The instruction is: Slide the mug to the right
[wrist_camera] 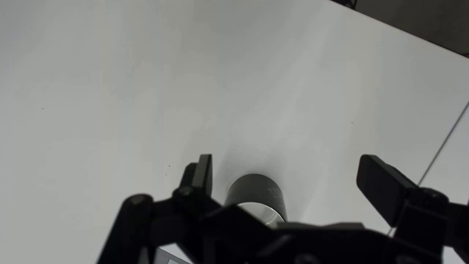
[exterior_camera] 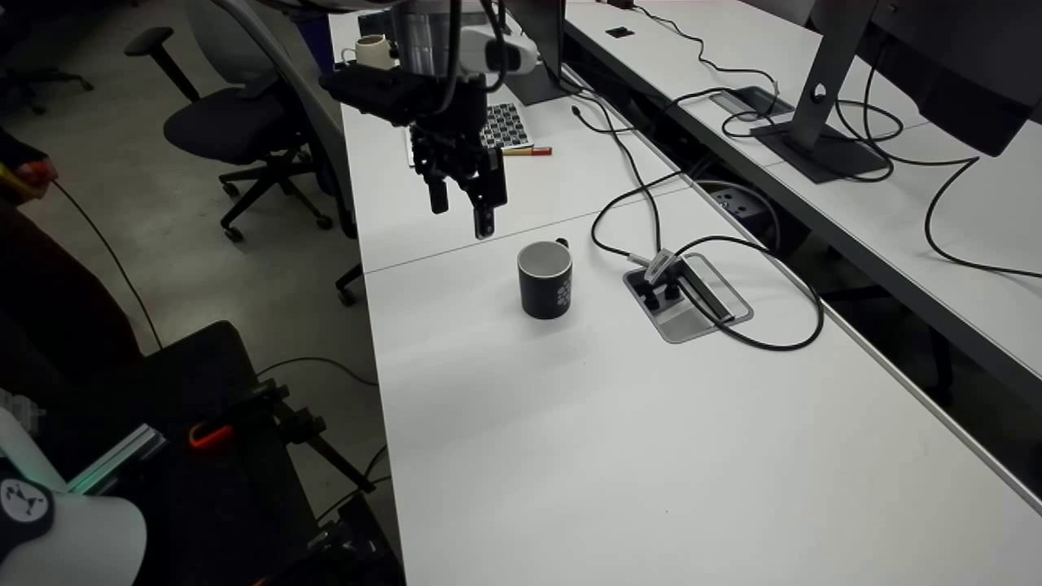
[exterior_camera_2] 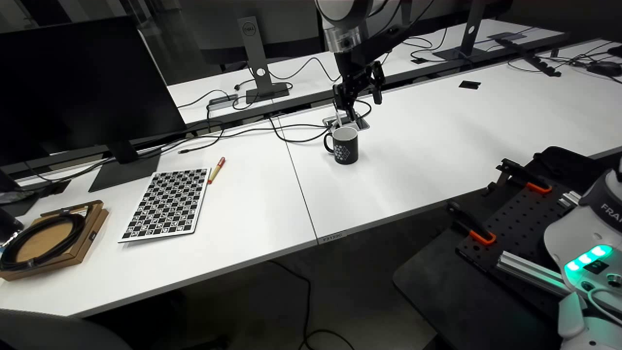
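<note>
Slightly nearer the edge of the bench [exterior_camera: 651, 456] by the robot's base [exterior_camera_2: 578, 231] than the far edge, we see the mug [exterior_camera_2: 346, 146] standing upright, dark outside, paler within. Its handle [exterior_camera_2: 327, 142] points toward the seam [exterior_camera_2: 297, 179] that runs across the top from edge to edge. The socket panel [exterior_camera: 684, 328] lies between the mug and the far edge, and a black cable [exterior_camera: 781, 348] loops from it out to that edge.

Above the bench we find the gripper [exterior_camera: 461, 213], its fingers [exterior_camera: 484, 223] pointing down, apart from the mug in both exterior views. Its jaws stand wide apart. In the wrist view the mug shows between them from side to side, closer to the left one in the frame, with part of its rim hidden by the gripper's body.

Past the seam we see a checkered board [exterior_camera_2: 167, 206] with a red and yellow pen [exterior_camera_2: 216, 170] just beside it, and a monitor [exterior_camera_2: 87, 87] standing along the far edge. Farther on, a coil of black cable [exterior_camera_2: 76, 227] lies on a cardboard box [exterior_camera_2: 95, 227]. In an exterior view, a pale mug [exterior_camera: 374, 53] stands close to the base-side edge.
</note>
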Controlling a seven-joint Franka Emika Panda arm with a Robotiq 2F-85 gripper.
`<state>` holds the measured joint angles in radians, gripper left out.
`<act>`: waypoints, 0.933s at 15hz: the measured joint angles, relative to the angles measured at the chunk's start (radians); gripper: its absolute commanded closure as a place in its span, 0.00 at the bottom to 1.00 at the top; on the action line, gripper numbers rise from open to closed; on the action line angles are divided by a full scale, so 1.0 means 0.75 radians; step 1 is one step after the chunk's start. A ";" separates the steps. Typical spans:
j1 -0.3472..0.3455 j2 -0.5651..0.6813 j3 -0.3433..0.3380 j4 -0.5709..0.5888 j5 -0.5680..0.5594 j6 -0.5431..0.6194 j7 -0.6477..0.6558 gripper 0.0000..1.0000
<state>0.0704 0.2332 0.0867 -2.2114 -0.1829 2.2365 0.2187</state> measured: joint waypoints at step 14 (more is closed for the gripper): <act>-0.001 0.221 -0.024 0.129 0.070 0.203 -0.028 0.00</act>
<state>0.0694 0.3988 0.0684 -2.1143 -0.1304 2.3889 0.1974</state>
